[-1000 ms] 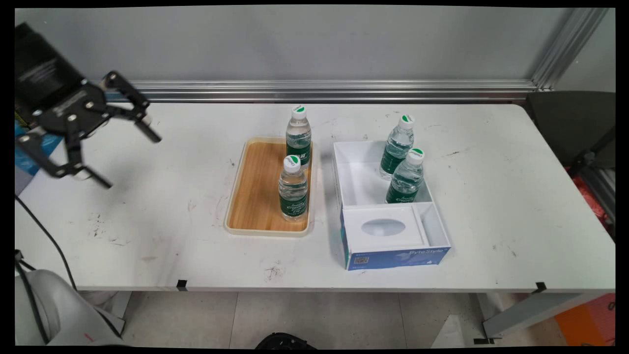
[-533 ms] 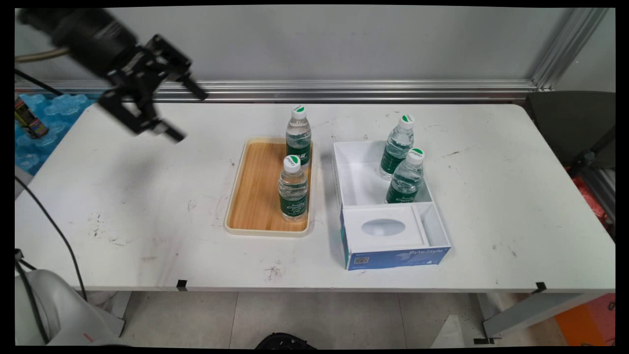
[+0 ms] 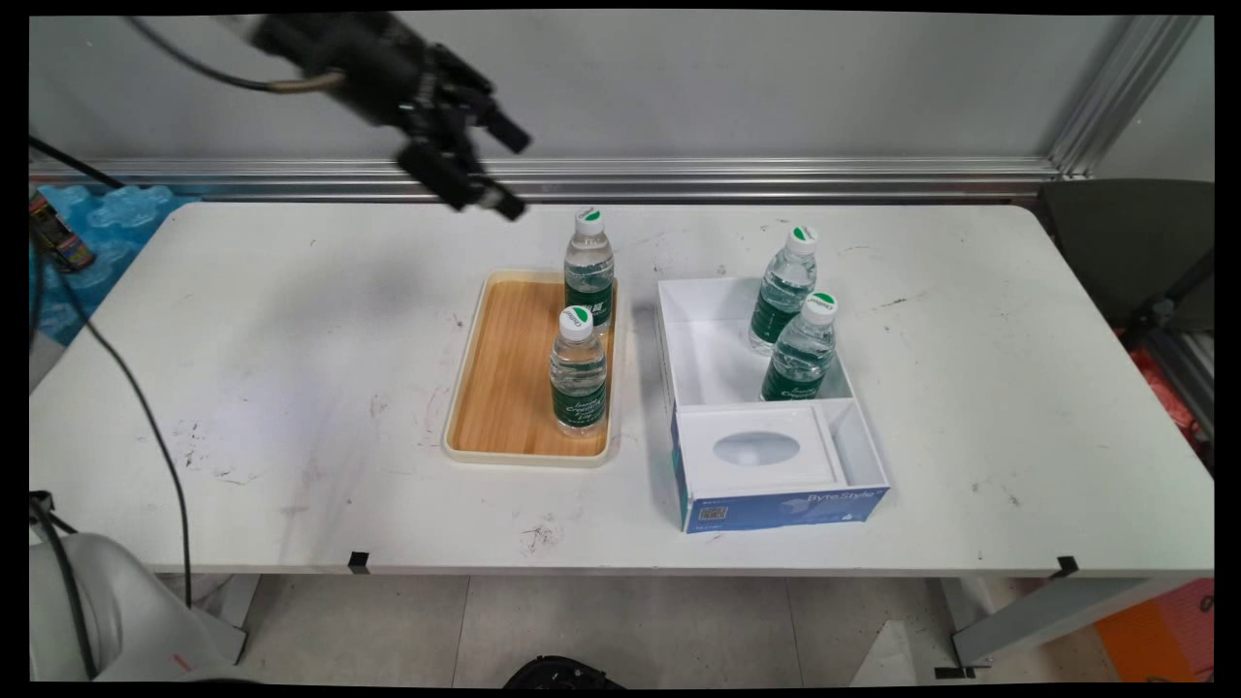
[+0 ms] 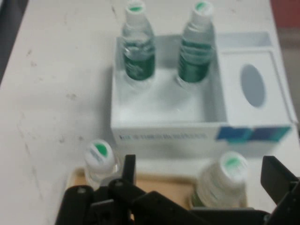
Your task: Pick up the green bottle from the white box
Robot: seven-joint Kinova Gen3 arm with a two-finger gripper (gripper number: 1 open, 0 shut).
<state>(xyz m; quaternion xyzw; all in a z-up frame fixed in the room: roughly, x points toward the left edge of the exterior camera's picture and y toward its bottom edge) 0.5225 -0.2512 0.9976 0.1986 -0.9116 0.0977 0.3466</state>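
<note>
Gripper [image 4: 199,176] fingers are spread wide, holding nothing, right above a wooden tray [image 4: 159,183] with two water bottles [image 4: 99,161]. Beyond it sits a white box [image 4: 164,129] holding two more bottles [image 4: 137,44].

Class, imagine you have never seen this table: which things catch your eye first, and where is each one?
Four water bottles stand upright: two on the wooden tray at the table's middle, two in the open white box just to its right. The black gripper hangs open and empty above the table's far edge, up and left of the tray's far bottle.
</note>
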